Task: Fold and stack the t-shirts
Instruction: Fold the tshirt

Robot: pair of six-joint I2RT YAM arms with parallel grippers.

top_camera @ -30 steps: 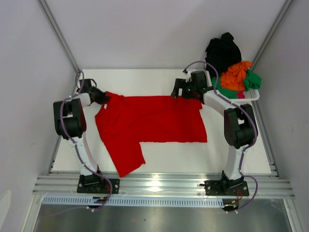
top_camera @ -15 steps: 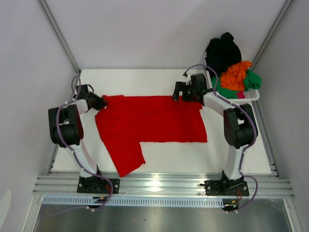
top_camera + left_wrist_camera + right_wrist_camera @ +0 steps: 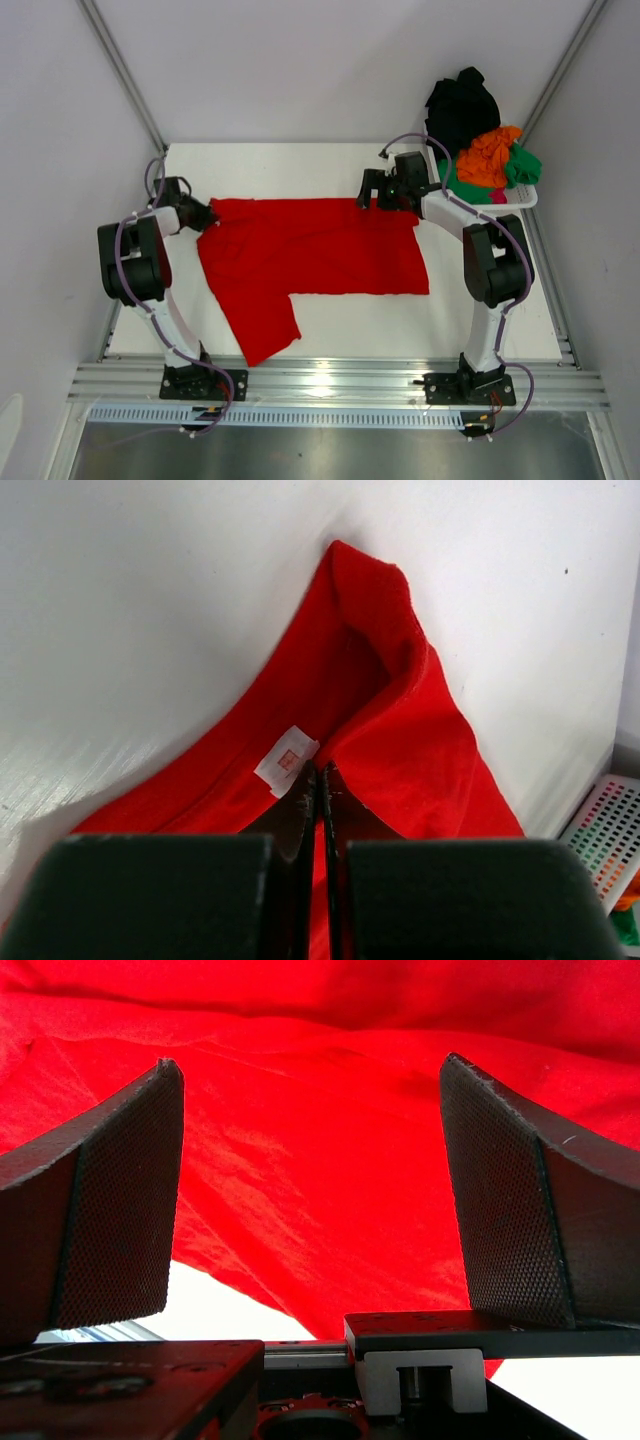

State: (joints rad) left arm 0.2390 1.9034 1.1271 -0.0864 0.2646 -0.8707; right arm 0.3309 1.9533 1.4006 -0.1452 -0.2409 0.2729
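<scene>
The large red t-shirt point(image 3: 320, 250) lies spread flat across the white table, with one sleeve pointing toward the near edge. My left gripper point(image 3: 203, 214) is at the shirt's far left corner, shut on the cloth. In the left wrist view the closed gripper point(image 3: 320, 772) pinches the red t-shirt point(image 3: 410, 730) at the collar, beside a white label point(image 3: 286, 759). My right gripper point(image 3: 368, 195) hangs open over the shirt's far right edge. The right wrist view shows its fingers point(image 3: 120, 1210) wide apart above the red t-shirt point(image 3: 310, 1130), holding nothing.
A white basket point(image 3: 520, 203) stands at the far right corner and holds a black t-shirt point(image 3: 462, 105), an orange one point(image 3: 487, 155), a green one point(image 3: 522, 165) and a sliver of pink point(image 3: 497, 197). The basket's corner point(image 3: 610, 830) shows in the left wrist view. Walls close in both sides.
My left gripper has drawn a little to the left, pulling the shirt's collar corner out with it. The right gripper sank slightly and then held still, open.
</scene>
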